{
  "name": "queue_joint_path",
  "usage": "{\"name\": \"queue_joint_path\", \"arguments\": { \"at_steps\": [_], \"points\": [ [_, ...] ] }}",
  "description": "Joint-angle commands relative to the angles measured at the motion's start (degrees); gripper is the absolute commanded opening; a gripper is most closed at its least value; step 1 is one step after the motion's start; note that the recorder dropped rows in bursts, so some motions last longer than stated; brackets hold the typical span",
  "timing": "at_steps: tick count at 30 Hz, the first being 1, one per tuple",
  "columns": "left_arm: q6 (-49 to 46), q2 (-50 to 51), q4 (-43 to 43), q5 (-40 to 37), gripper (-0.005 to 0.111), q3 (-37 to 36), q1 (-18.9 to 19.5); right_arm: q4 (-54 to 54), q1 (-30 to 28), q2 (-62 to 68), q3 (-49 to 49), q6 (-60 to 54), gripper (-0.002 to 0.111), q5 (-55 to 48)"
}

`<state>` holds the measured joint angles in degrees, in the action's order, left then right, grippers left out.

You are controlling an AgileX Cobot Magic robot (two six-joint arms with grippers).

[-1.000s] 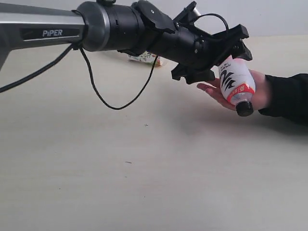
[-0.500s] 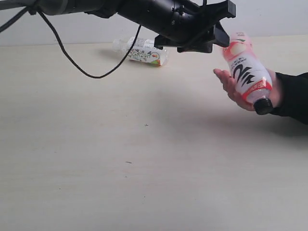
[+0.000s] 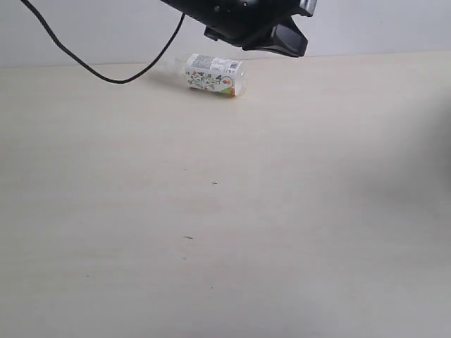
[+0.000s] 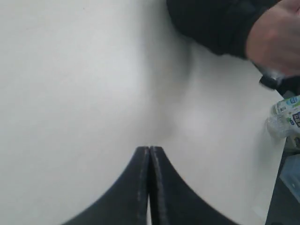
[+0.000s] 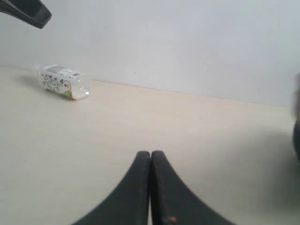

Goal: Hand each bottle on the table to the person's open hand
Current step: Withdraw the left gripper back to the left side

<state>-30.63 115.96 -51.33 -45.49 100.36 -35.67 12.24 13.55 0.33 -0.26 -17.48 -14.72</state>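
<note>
Exterior view shows a single bottle, far back on the desk [image 3: 211, 246]. The floral bottle [image 3: 213, 74] lies on its side near the rear edge, left of the middle, with its long axis running nearly across the view at a slight slant (which end carries the cap I cannot tell). The left arm [image 3: 254, 24] hangs high above it and a little to the right, clear of the desk. Left wrist view shows the left end effector [image 4: 149, 149] with its fingers pressed flat together and nothing between them. It is aimed not at that bottle but toward the person's hand [image 4: 276, 40] and dark sleeve [image 4: 211, 21]. A second labelled bottle [image 4: 286, 117] shows at the frame's edge near the desk's rim, and I cannot tell whether it rests on the desk. Right wrist view shows the right end effector [image 5: 150, 153] likewise pinched together and empty, high over the desk. From there the floral bottle [image 5: 63, 80] is well apart, ahead and off to one side, and broadside on. The bottle seems to lie on the left arm's half, so that arm looks the nearer, but it would have to swing away from the hand and come down. Either end effector would first need to spread its fingers, then meet the bottle across its girth, square to the long axis and not end-on.
</note>
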Motion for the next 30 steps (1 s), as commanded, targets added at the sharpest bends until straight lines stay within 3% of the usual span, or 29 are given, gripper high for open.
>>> {"name": "queue_joint_path", "arguments": {
  "at_steps": [1, 9, 16, 19, 30],
  "points": [
    [-4.16, -0.88, 0.25, -3.89, 0.0, 0.19, 1.93, -0.14, -0.2, -0.33, 0.26, -0.15, 0.0, 0.68],
    [-11.83, -3.29, -0.17, -3.83, 0.0, -6.47, 5.01, -0.14, -0.2, -0.33, 0.26, -0.15, 0.0, 0.68],
    [-23.45, -12.52, -1.85, 5.56, 0.0, -20.3, 9.41, -0.14, -0.2, -0.33, 0.26, -0.15, 0.0, 0.68],
    [-29.68, -14.59, -2.82, 12.78, 0.0, -25.5, 9.51, -0.14, -0.2, -0.33, 0.26, -0.15, 0.0, 0.68],
    [-30.19, -14.84, -5.0, 14.39, 0.0, -26.0, 9.64, -0.14, -0.2, -0.33, 0.26, -0.15, 0.0, 0.68]
  ]
}}
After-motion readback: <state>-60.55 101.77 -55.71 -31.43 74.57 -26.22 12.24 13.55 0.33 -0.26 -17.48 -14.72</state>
